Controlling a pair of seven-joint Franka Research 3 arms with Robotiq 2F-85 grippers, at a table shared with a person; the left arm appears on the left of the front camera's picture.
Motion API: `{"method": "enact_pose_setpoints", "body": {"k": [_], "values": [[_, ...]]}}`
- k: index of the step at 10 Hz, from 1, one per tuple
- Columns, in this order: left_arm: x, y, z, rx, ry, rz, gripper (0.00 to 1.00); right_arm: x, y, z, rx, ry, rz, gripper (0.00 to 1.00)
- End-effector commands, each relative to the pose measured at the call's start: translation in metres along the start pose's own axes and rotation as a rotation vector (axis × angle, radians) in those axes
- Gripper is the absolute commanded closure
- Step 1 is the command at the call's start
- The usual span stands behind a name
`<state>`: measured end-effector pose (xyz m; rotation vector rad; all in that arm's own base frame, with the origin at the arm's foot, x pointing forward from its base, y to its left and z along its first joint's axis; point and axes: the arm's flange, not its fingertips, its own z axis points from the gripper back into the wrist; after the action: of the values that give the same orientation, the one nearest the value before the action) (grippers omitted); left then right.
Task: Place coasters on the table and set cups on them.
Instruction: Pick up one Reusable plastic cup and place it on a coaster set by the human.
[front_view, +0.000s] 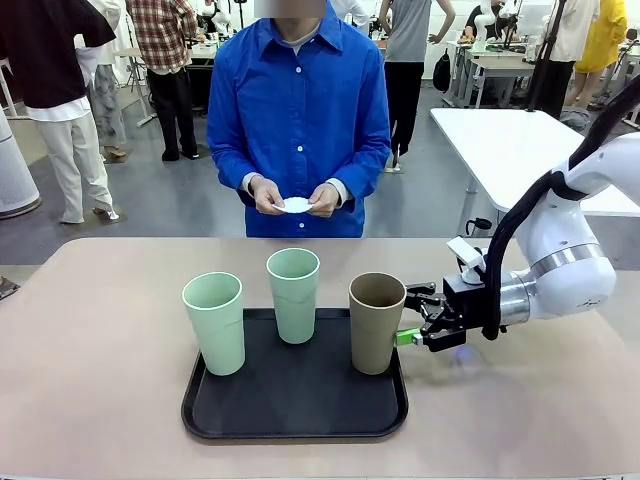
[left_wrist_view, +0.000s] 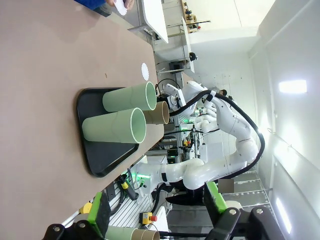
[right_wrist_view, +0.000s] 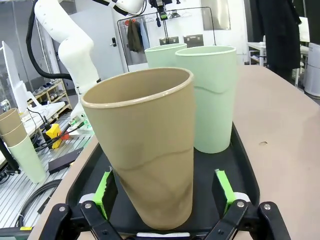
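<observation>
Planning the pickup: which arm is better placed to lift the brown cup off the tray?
Right. The right gripper is open with a finger on each side of the brown cup on the tray; the left gripper is open too, but well away from it.

White right arm (front_view: 575, 265), silver wrist ring, black cable (front_view: 520, 215) looped along it; black claw (front_view: 412, 315), green pads (right_wrist_view: 223, 185).

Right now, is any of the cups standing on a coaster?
No, the left mint cup, middle mint cup and brown cup all stand on the black tray.
</observation>
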<state>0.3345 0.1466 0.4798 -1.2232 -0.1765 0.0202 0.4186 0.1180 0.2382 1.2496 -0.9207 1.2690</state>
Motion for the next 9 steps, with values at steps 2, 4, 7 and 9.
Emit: {"method": "enact_pose_setpoints", "body": {"k": [2, 4, 7, 9], "values": [[0.000, -0.001, 0.001, -0.012, -0.002, -0.009, 0.00, 0.000, -0.010, -0.009, 0.004, 0.014, -0.034, 0.00], [0.000, -0.001, 0.001, -0.012, -0.002, -0.009, 0.00, -0.001, -0.012, -0.011, 0.012, 0.015, -0.044, 0.00], [0.000, -0.001, 0.001, -0.012, -0.002, -0.009, 0.00, 0.000, -0.014, -0.022, 0.037, 0.023, -0.045, 0.00], [0.000, -0.001, 0.001, -0.012, -0.002, -0.009, 0.00, 0.000, -0.014, -0.025, 0.048, 0.030, -0.049, 0.00]]}}
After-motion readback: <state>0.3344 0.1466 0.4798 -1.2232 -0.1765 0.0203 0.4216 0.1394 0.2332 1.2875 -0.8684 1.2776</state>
